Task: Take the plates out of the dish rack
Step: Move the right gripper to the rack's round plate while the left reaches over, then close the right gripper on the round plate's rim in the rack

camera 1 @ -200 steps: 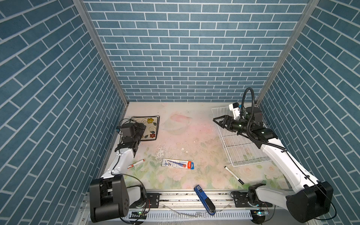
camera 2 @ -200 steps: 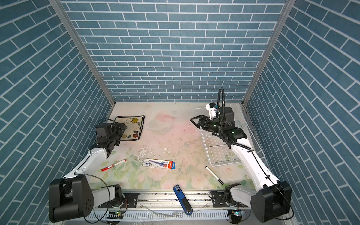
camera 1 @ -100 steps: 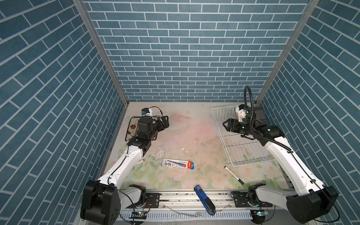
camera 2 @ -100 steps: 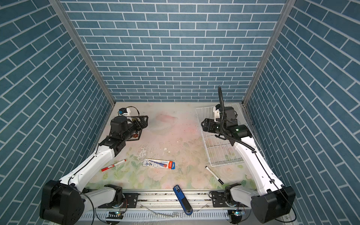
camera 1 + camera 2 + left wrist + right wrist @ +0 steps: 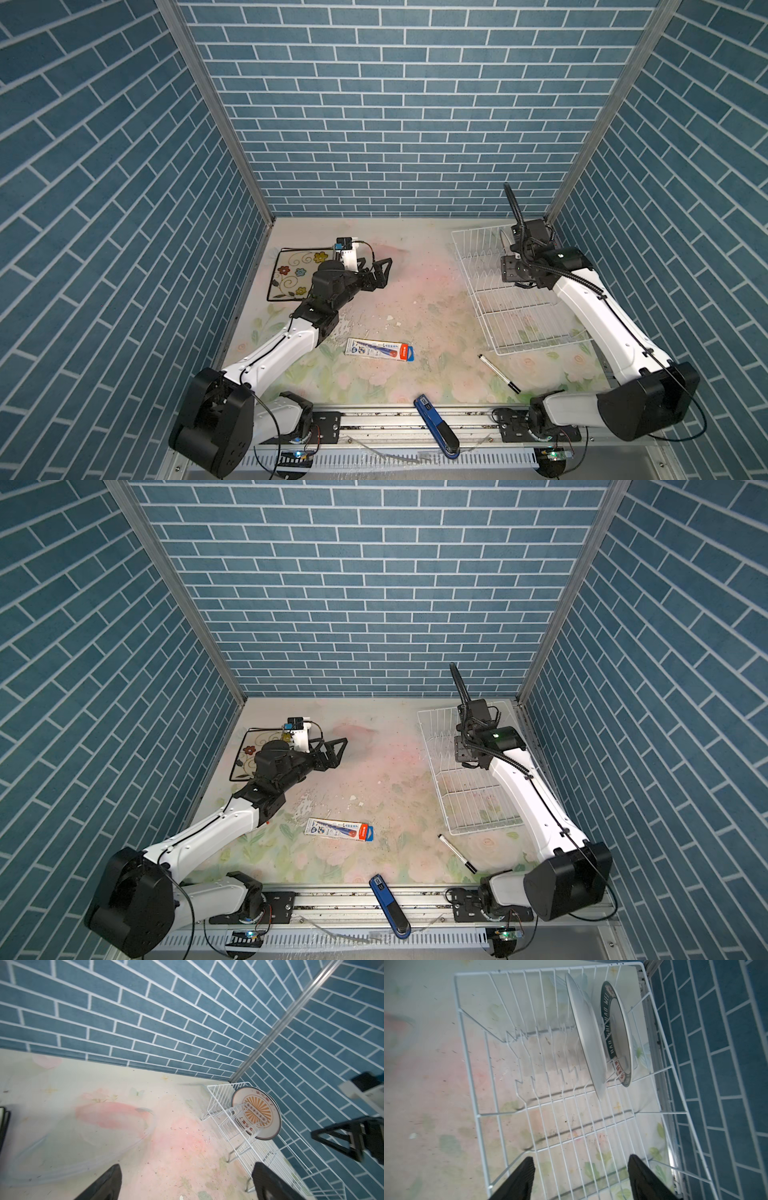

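Observation:
The white wire dish rack lies at the back right. Two plates stand upright at its far end: a pale one seen almost edge-on, and a round one with a dark teal lettered rim on the wall side. The left wrist view shows a round plate face with an orange sunburst in the rack. A square flowered plate lies flat at the back left. My right gripper hangs open above the rack's wires, short of the plates. My left gripper is open and empty over the mat.
A blue, white and red pack lies in the middle front and a black marker near the rack's front corner. A blue tool rests on the front rail. Brick walls close in on three sides, the right one close beside the rack.
My left arm swung from the left wall, beside the flowered plate, out toward the middle. My right arm drew back from the rack's left side to above the rack and now looks down into it.

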Tool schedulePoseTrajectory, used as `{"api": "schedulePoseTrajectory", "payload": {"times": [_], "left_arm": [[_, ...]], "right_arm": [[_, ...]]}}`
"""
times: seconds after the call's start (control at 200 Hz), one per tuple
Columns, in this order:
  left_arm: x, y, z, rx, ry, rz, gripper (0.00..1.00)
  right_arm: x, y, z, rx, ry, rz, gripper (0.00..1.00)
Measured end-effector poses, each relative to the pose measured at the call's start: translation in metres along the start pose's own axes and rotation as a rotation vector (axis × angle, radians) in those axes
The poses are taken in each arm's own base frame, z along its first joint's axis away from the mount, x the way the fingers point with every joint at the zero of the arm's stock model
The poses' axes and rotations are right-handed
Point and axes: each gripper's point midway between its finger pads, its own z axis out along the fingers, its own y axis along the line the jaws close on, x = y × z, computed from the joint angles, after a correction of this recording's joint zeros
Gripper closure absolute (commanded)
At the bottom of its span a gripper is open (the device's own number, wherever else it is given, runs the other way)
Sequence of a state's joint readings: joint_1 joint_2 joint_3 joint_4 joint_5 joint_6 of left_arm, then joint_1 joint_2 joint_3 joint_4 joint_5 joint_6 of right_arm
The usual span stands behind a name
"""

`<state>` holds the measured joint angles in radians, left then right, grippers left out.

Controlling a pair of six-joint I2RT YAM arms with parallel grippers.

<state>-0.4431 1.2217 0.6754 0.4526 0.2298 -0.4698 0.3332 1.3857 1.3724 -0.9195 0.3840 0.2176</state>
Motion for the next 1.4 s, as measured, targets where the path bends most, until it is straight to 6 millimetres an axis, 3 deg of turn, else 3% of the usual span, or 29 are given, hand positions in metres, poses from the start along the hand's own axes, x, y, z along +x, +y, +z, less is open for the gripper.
{"api": "schedulePoseTrajectory", "payload": {"times": [0.22, 0.52, 0.88, 1.401], "left_arm": [[0.022, -0.023, 0.02, 0.085, 0.011, 0.041, 0.0], [0.06, -0.026, 0.039, 0.124, 0.025, 0.031, 0.0], [0.062, -0.038, 0.044, 0.158, -0.004, 0.025, 0.0], [0.071, -0.044, 0.046, 0.172, 0.015, 0.025, 0.0]], "right_arm": [[-0.012, -0.008, 0.026, 0.133, 0.068, -0.112, 0.35], [-0.02, -0.013, 0.051, 0.24, 0.108, -0.218, 0.39], [-0.04, -0.01, 0.062, 0.25, 0.085, -0.255, 0.41], [-0.036, -0.012, 0.107, 0.283, 0.159, -0.317, 0.6]]}}
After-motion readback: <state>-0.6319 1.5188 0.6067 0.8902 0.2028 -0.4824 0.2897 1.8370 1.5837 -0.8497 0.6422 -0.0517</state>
